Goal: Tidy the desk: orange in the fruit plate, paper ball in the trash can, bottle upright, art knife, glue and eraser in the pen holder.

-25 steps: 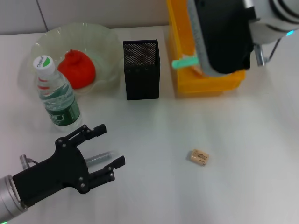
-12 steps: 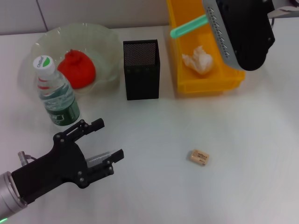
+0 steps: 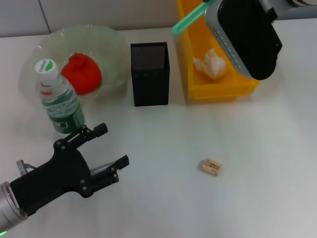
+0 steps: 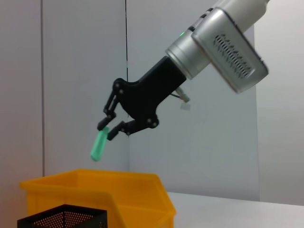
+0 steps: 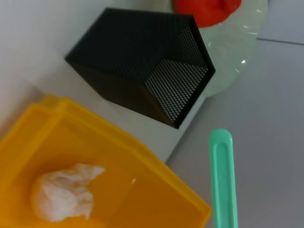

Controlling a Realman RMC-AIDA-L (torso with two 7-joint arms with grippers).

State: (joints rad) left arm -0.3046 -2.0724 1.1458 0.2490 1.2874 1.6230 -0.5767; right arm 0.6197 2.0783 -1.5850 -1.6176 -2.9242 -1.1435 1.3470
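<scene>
R hand [image 4: 110,129] is pinching the green art knife [image 3: 188,19] above the trash can [image 3: 185,59], heading for the pen holder [image 3: 150,74]; next it needs lining up over the opening. L hand [image 3: 111,148] is hovering spread by the bottle [image 3: 60,99], glue apparently betw. its fingers. Eraser [image 3: 211,167] is lying on the table [image 3: 267,158].

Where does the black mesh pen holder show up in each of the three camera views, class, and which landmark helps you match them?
Head view: the pen holder stands upright between the fruit plate and the trash can.
Left wrist view: only its mesh rim shows, in front of the trash can.
Right wrist view: its open mouth is seen from above, beside the trash can.
Shared landmark: the yellow trash can.
</scene>
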